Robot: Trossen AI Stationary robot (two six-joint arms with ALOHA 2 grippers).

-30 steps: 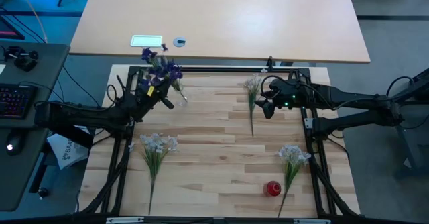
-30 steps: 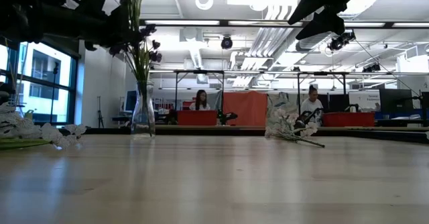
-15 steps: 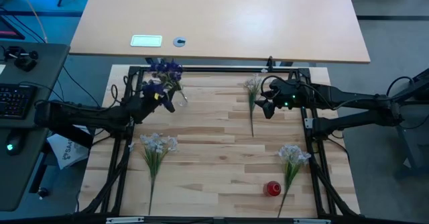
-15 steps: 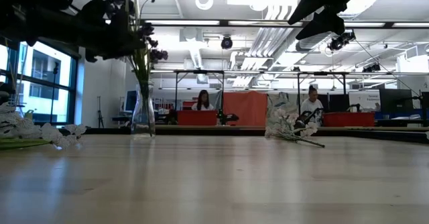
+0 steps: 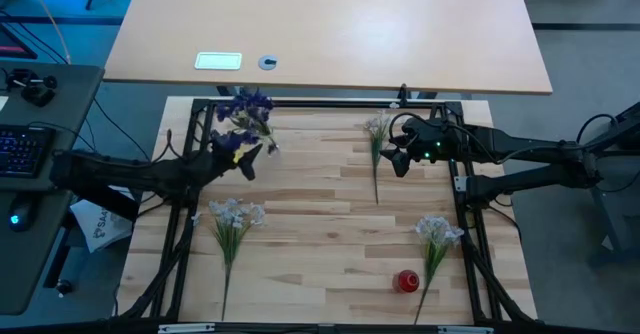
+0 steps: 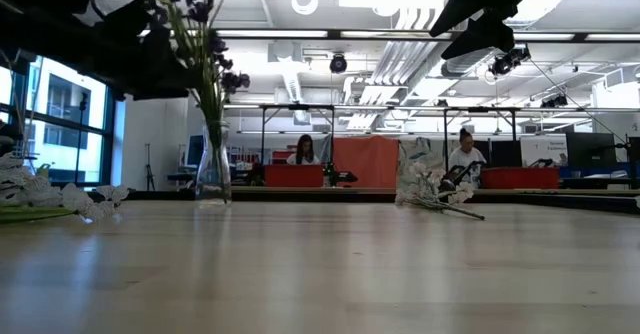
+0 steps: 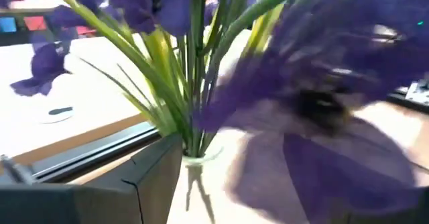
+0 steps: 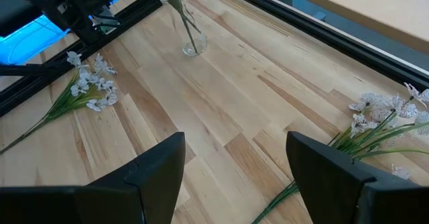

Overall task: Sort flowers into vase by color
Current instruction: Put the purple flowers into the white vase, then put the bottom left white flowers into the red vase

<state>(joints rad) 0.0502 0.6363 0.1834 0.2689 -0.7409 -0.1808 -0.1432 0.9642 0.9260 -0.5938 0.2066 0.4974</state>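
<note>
Backing my left gripper [image 5: 250,160] off with fingers spread empty, I've left the purple-bloomed green-stemmed flowers [image 5: 243,114] standing in the clear glass vase [image 6: 213,174]. Three white sprays [image 5: 232,214] lie on the pale wooden table [image 5: 320,224]. My right gripper [image 5: 397,159] hovers open.

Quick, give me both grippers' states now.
Left gripper: open, beside the purple flowers, holding nothing.
Right gripper: open, empty, above the table.
</note>
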